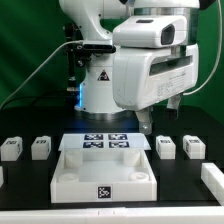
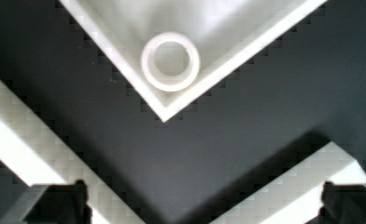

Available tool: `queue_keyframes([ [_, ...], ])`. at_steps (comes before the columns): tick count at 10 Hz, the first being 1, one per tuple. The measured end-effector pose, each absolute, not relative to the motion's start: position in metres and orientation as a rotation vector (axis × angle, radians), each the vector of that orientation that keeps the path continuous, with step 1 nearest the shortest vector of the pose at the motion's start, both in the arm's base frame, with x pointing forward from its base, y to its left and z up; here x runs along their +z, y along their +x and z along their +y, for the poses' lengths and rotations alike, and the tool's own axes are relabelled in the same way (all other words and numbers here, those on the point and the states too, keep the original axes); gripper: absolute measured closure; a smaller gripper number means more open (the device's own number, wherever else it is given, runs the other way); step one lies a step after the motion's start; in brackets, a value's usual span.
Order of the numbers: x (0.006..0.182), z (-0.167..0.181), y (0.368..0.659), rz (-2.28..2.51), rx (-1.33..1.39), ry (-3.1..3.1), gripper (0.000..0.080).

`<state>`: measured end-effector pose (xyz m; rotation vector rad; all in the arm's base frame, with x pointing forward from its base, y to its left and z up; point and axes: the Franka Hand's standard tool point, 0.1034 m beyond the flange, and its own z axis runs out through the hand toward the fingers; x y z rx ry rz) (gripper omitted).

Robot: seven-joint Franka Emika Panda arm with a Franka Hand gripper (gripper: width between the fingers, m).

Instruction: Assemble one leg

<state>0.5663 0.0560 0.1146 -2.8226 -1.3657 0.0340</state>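
Observation:
Four small white tagged legs stand on the black table in the exterior view: two on its left (image 1: 10,148) (image 1: 41,147) and two on its right (image 1: 166,147) (image 1: 193,147). The large white panel (image 1: 70,172) lies front centre. My gripper (image 1: 163,112) hangs high above the table, over the right side in front of the right legs. In the wrist view the gripper (image 2: 198,208) is open and empty, with its dark fingertips (image 2: 47,205) wide apart. A corner of the panel (image 2: 224,20) with a round socket (image 2: 169,58) shows far below. No leg shows in the wrist view.
The marker board (image 1: 104,142) lies just behind the panel. Another white part (image 1: 212,178) sits at the exterior view's right edge. The robot base (image 1: 100,85) stands behind. White diagonal strips (image 2: 20,130) cross the wrist view beside the fingers.

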Motion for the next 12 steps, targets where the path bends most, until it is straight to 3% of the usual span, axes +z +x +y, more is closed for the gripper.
queue_keyframes([
  [10, 0.114, 0.055, 0.566, -1.412, 0.035, -2.799, 0.0150],
  [12, 0.110, 0.046, 0.541, -1.498, 0.038, -2.754, 0.0150],
])
